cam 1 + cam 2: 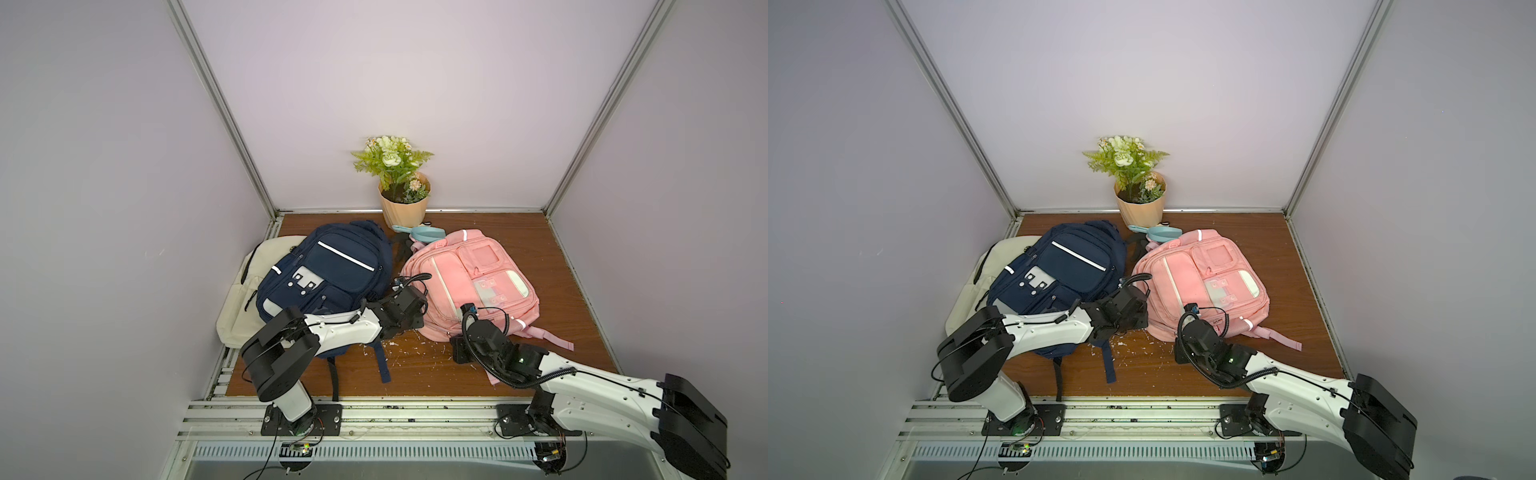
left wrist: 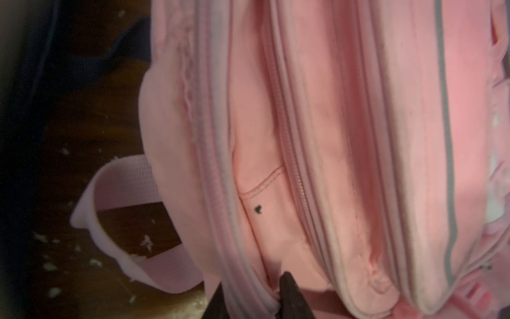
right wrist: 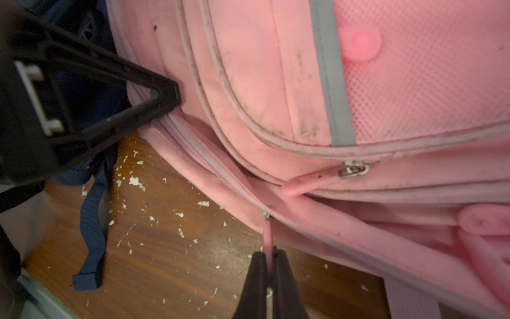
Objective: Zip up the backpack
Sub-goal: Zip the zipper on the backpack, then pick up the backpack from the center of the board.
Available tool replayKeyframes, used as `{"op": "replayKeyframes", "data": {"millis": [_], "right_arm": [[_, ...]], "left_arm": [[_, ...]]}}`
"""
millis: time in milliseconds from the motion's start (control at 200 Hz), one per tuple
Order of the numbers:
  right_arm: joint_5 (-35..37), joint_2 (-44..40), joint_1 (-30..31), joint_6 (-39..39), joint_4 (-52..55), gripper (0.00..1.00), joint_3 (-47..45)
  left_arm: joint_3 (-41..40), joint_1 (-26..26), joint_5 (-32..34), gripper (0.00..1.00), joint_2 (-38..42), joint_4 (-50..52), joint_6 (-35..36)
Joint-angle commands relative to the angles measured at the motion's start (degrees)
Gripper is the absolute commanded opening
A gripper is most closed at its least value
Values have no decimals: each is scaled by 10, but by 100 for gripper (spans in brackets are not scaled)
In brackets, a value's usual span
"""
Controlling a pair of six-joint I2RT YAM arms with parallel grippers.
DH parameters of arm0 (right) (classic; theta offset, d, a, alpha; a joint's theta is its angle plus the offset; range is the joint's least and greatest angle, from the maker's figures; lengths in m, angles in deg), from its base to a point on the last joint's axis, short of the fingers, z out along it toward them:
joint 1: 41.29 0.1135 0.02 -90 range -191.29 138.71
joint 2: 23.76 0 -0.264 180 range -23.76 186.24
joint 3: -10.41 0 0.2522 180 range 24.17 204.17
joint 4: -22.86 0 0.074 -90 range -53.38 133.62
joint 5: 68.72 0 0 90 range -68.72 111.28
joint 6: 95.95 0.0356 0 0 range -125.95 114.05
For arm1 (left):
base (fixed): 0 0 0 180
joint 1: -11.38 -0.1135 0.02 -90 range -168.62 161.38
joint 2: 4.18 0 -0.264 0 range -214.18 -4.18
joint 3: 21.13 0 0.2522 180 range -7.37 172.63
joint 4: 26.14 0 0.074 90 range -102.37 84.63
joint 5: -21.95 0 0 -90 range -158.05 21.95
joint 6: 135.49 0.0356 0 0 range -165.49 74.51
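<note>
Right claw is pinching the zipper pull of the pink backpack above the flake-strewn bench; left claw is clamping its seam, arm outstretched.

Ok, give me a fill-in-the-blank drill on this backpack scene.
1. The right gripper is ___ on the pink backpack's zipper pull.
2. The left gripper touches the same ___.
3. The flowers stand in a peach-coloured ___.
Missing words: shut; backpack; pot.
</note>
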Motion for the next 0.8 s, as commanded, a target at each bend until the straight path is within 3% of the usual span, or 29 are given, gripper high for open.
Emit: {"op": "replayKeyframes", "data": {"millis": [0, 275, 465, 555, 686, 751, 796], "right_arm": [[45, -20, 3, 31, 50, 0, 8], [105, -102, -1, 98, 162, 0, -21], [156, -151, -11, 178, 261, 0, -35], [143, -151, -28, 174, 247, 0, -42], [101, -149, -33, 101, 161, 0, -39], [91, -155, -33, 55, 141, 14, -23], [94, -163, -33, 23, 142, 29, -8]], "left_arm": [[12, -14, 24, 16, 27, 42, 9], [20, -93, 73, 2, 46, 85, 69], [19, -118, 80, 0, 55, 90, 87], [24, -118, 78, 0, 61, 93, 99], [40, -114, 58, 0, 70, 89, 140], [64, -97, 65, 0, 72, 96, 176], [88, -77, 79, 0, 72, 107, 206]]}}
